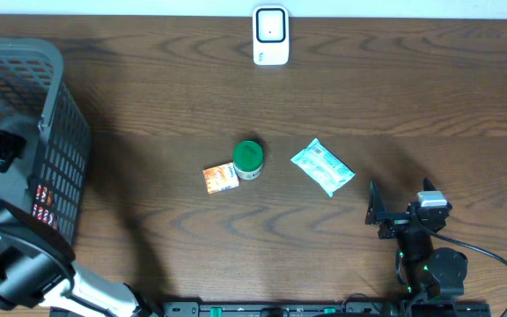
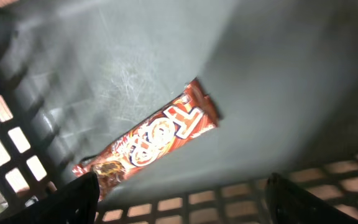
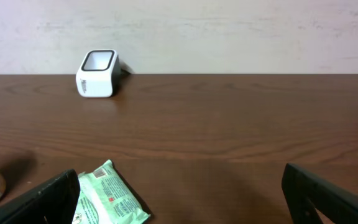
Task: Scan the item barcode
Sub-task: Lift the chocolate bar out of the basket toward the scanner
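A red-brown snack bar [image 2: 151,137] lies flat on the grey floor of the basket [image 2: 278,74], seen in the left wrist view. My left gripper [image 2: 182,200] hangs above it inside the basket, open, with nothing between its fingers. The white barcode scanner [image 1: 270,35] stands at the table's far edge, also visible as the scanner [image 3: 96,73] in the right wrist view. My right gripper [image 1: 400,211] rests open near the front right. A green packet [image 1: 322,166] lies just ahead of it, and its corner [image 3: 107,196] shows by the left finger.
The grey mesh basket [image 1: 55,79] fills the left edge of the table. A green-lidded jar [image 1: 248,159] and a small orange box [image 1: 220,178] sit side by side mid-table. My left arm [image 1: 16,255] reaches up from the front left corner.
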`<state>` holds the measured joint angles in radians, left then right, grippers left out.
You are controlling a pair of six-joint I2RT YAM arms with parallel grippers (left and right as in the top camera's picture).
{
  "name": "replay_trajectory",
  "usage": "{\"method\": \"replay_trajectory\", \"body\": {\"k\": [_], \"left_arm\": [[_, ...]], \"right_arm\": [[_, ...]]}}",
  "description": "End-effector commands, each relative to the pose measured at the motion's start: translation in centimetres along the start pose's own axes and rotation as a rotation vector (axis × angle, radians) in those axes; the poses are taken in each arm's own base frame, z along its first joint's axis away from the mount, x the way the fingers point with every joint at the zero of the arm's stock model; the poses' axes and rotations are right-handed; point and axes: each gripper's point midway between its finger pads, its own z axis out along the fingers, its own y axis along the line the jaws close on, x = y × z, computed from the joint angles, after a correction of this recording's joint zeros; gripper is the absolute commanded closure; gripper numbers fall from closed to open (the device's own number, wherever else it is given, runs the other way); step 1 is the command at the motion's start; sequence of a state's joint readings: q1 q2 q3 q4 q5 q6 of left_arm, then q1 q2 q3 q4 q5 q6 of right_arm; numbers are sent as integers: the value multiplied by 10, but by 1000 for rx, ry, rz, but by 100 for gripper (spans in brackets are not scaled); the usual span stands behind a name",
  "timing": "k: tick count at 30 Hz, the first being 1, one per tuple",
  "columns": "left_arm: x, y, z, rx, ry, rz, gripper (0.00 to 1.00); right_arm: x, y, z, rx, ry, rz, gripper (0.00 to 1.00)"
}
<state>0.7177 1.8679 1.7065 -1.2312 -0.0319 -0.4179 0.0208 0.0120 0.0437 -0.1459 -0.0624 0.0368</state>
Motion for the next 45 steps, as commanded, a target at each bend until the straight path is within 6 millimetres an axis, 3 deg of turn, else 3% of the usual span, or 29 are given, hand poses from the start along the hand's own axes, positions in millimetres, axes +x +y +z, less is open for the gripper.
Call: {"method": "replay_trajectory", "body": {"k": [1,8,13,27,29,30,33,35,39,42,45], "left_arm": [[9,12,26,-92,62,109,15],[30,20,72,-126,123,161,14],[43,24,101,-129,136,184,8],[69,34,141,-142,163,187,6],[72,35,143,-145,170,188,20],[73,36,143,-145,172,188,39],[72,36,143,-145,170,187,75],[69,35,140,-143,165,184,85],[47,27,114,-123,120,176,92],[16,15,69,-89,40,166,92],[-17,4,7,-40,-75,150,92]], "right_arm": [[1,-3,0,11,1,-7,1],[1,-3,0,11,1,-7,1],[1,-3,0,11,1,-7,1],[1,-3,0,12,1,-7,1],[1,-3,0,11,1,-7,1],[1,-3,0,11,1,-7,1],[1,-3,0,11,1,-7,1],[1,-3,0,12,1,-7,1],[1,-3,0,11,1,-7,1],[1,-3,0,11,1,-7,1],[1,-3,0,11,1,-7,1]]}}
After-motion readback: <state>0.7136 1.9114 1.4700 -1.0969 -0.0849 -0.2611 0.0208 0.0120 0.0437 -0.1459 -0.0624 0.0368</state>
